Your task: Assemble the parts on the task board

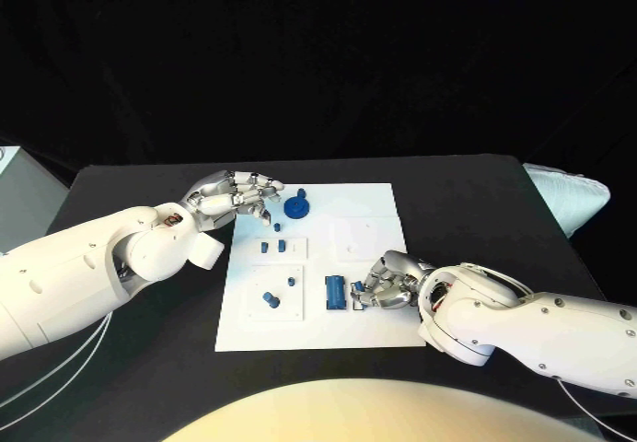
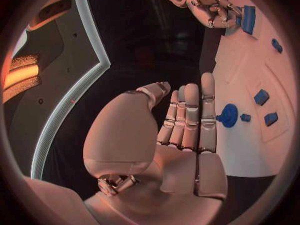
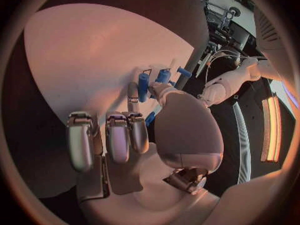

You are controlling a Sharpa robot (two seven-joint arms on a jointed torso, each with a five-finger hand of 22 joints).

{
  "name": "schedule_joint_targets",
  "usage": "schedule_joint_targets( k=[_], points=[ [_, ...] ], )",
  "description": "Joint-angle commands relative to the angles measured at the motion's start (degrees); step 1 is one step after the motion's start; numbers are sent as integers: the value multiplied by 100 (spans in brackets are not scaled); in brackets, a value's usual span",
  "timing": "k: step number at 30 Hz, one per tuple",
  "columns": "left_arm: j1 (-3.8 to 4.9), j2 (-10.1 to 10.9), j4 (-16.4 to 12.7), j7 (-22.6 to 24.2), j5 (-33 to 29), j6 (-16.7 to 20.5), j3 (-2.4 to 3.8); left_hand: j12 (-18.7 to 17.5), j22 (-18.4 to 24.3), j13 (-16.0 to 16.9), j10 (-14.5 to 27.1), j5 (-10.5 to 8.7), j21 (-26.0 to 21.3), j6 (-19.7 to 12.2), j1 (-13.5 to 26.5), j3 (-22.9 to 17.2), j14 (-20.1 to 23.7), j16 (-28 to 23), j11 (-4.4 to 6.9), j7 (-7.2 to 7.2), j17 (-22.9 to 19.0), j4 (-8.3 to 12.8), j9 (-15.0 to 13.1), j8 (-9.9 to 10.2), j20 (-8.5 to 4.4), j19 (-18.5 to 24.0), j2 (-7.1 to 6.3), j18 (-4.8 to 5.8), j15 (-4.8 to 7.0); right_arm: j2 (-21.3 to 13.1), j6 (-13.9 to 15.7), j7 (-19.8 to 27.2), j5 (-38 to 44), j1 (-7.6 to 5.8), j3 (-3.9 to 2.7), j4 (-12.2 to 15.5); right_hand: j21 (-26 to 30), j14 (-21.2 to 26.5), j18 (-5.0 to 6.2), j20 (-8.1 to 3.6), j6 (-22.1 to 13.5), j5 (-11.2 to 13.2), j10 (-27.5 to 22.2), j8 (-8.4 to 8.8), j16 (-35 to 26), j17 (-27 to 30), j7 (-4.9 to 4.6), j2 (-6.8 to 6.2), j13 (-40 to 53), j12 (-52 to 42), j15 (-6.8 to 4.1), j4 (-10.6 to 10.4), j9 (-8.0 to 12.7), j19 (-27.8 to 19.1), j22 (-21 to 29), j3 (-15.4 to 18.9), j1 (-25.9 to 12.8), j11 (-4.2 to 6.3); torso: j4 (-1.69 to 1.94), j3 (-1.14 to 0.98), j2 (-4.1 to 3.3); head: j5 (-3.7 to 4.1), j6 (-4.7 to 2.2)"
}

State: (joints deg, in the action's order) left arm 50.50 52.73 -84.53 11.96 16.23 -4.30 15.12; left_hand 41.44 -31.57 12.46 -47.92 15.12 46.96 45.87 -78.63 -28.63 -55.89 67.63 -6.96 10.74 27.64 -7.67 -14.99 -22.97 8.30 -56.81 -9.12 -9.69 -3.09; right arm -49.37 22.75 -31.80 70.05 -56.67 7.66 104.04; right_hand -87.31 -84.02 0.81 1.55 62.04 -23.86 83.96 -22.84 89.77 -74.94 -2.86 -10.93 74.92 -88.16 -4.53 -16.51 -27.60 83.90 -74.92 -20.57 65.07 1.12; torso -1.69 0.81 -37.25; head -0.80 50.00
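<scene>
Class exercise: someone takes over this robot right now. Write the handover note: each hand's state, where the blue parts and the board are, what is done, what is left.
Left hand: partly open, fingers somewhat bent, holding nothing, at the far left edge of the task board.
Right hand: fingers above the board at a small blue part beside the long one; whether it grips cannot be told.
Round blue part: far on the board, beside the left hand. Two small blue parts mid-left, another near-left.
Done: cannot tell which parts are seated.
Left: finish assembling; check the right hand's hold first.

Right hand (image 1: 382, 284) covers a blue part (image 1: 356, 293) — its grip unclear.
</scene>
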Motion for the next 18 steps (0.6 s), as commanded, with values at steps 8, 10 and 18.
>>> schedule_joint_targets(
  k=[8,10,18],
  points=[
    [-4,-13,0,12,26,-115,4,33,5,-9,34,26,-20,-3,2,-8,28,-29,6,0,8,-39,6,-33,-7,-42,45,-86,14,15,-87,-6,152,8,2,36,-12,-598,-29,-46,37,-18,528,-25,23,-1506,16,0,1413,-7,-46,-6,2,554,-1414,-19,-78,33,4,3,-4,-1,0],
    [-4,-13,1,11,26,-115,4,33,5,-9,34,26,-20,-3,2,-8,28,-29,6,0,8,-39,6,-33,-7,-42,45,-86,14,17,-52,-2,155,8,2,40,-6,-598,-28,-46,36,-16,526,-24,23,-1506,15,-3,1411,-3,-46,-5,2,552,-1412,-18,-85,33,4,2,-5,-2,0],
    [-6,-17,6,4,52,-117,4,33,5,-9,34,26,-20,-3,2,-8,28,-29,6,0,8,-39,6,-33,-7,-42,45,-86,14,17,24,10,153,8,2,47,5,-598,-26,-48,29,75,523,-33,23,-1506,7,-44,1409,5,-42,-14,1,550,-1410,46,-321,26,0,3,0,-8,0]
  ],
)
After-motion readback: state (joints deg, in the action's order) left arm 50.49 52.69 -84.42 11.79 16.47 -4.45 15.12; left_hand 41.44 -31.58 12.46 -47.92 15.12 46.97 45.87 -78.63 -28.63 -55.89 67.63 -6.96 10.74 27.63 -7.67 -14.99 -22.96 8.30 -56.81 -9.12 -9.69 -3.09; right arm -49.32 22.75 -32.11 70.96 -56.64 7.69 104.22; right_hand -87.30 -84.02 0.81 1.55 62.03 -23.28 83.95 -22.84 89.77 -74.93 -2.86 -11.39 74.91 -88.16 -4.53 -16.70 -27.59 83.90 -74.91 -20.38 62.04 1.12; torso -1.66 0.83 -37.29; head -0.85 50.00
